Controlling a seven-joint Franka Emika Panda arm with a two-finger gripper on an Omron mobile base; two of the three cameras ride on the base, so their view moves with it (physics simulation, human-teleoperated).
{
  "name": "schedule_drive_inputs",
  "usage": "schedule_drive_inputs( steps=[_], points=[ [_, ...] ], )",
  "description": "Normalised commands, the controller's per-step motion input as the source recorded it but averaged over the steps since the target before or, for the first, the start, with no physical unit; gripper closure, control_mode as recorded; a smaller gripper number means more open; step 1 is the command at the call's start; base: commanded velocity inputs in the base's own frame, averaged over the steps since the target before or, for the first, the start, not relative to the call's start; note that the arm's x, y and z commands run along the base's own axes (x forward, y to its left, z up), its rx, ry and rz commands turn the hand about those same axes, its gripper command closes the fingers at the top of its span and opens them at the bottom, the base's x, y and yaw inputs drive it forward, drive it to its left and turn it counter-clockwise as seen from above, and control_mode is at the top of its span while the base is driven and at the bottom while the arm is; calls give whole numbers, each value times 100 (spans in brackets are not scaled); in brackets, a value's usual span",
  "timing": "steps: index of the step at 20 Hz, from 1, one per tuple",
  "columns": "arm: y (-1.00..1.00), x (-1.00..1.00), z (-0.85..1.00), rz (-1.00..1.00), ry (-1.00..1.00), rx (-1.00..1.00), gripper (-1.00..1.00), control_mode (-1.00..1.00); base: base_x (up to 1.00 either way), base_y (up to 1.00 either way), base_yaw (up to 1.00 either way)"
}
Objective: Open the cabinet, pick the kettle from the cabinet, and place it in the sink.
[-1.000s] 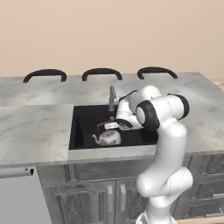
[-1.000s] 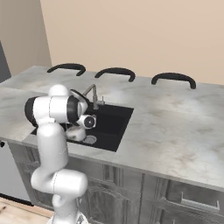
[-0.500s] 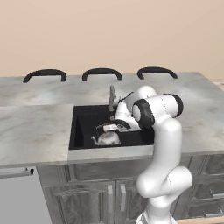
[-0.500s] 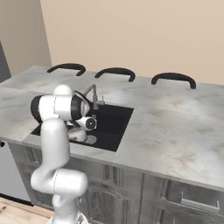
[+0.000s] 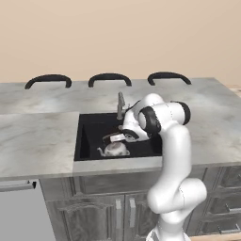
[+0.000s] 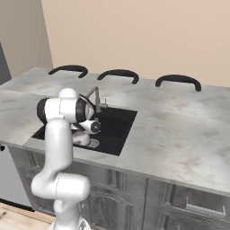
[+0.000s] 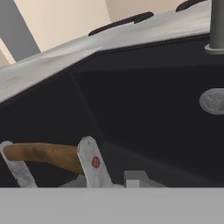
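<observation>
hand view: the gripper (image 7: pixel 54 162) is pinched narrow on the kettle's (image 5: pixel 114 149) brown handle, inside the sink (image 5: pixel 89 129).

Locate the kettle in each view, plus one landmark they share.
Left base view: kettle low in the sink, front centre.
Right base view: kettle at the sink's near edge, partly behind the arm.
Hand view: its brown handle at lower left, in the fingers.
Shared landmark: faucet.
</observation>
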Motion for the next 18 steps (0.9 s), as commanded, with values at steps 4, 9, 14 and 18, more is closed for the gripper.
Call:
schedule_drive_inputs(
  steps=[4, 9, 14, 18],
  points=[
    [4, 21, -18, 4, 0, 0, 100, -100, 0, 0, 0],
    [6, 23, -15, 3, 0, 0, 100, -100, 0, 0, 0],
    [9, 24, -16, 1, 0, 0, 100, -100, 0, 0, 0],
    [6, 22, -15, 1, 0, 0, 100, -100, 0, 0, 0]
  ],
)
